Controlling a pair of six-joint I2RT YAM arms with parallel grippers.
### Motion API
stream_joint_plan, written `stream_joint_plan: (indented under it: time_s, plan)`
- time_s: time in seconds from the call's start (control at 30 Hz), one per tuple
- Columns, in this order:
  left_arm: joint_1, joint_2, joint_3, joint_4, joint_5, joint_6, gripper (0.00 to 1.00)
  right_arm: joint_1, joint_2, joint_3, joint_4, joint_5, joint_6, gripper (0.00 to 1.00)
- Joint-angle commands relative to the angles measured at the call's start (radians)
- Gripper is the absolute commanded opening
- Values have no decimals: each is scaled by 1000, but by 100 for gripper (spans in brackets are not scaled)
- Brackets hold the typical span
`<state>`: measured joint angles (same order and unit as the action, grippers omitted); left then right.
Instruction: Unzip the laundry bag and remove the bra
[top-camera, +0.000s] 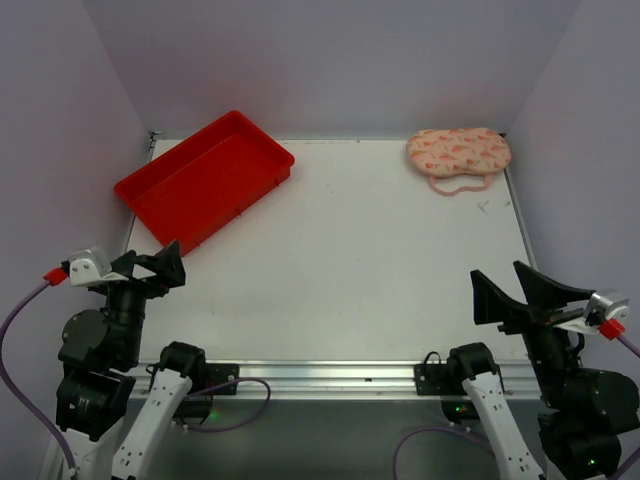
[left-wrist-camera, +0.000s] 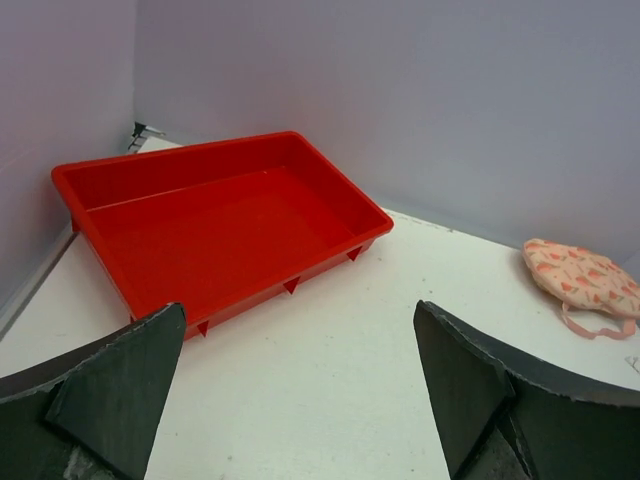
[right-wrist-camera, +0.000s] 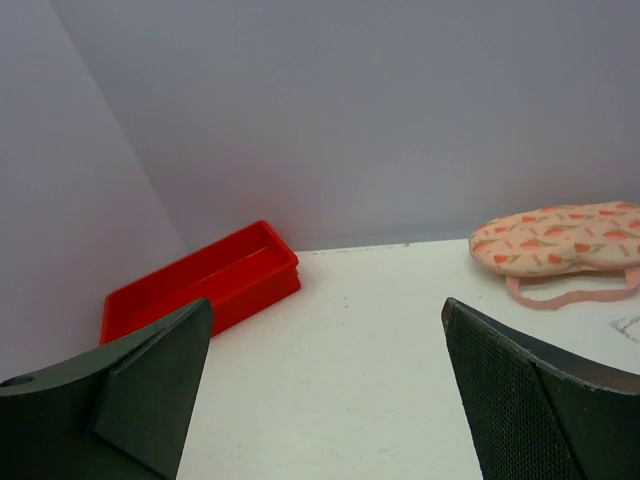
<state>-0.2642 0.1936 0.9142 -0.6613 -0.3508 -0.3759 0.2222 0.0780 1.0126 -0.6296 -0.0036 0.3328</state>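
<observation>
Laundry bag (top-camera: 459, 152), contents hidden, red tray (top-camera: 204, 180) well apart, left end effector (top-camera: 155, 268) wide, right end effector (top-camera: 510, 291) wide

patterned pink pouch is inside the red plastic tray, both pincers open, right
No: the cream-pink patterned pouch lies on the white table, far right corner, apart from the red plastic tray, per the top external view. Left pincer and right pincer are open.

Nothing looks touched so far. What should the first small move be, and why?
Probably extend the right arm forward to bring its open right claw toward the laundry bag. The bag lies in the far right corner of the table, on that arm's side and well away from the claw, which holds nothing and sits at the near edge.
</observation>
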Motion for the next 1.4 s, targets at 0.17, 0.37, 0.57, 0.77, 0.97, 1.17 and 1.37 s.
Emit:
stream_joint_plan:
  time_s: [0.17, 0.37, 0.57, 0.77, 0.97, 1.17, 1.37]
  plan:
    - [-6, 102, -3, 38, 94, -26, 100, -3, 123, -40, 73, -111, 128, 99]
    - [-4, 170, -104, 198, 209, -41, 100, -3, 310, -103, 197, -225, 303, 99]
    - [-4, 316, -126, 310, 253, -41, 100, -4, 675, -65, 274, 52, 484, 99]
    - [-4, 379, -190, 405, 318, -41, 100, -59, 1097, 18, 393, 195, 716, 99]
    - [-3, 339, -319, 512, 237, -1, 100, -165, 1472, 161, 456, 201, 897, 99]
    - [5, 308, -325, 534, 231, 22, 100, -231, 1784, 358, 488, 162, 986, 99]
    - [28, 310, -337, 537, 223, 8, 100, -285, 1973, 517, 533, 152, 1066, 99]
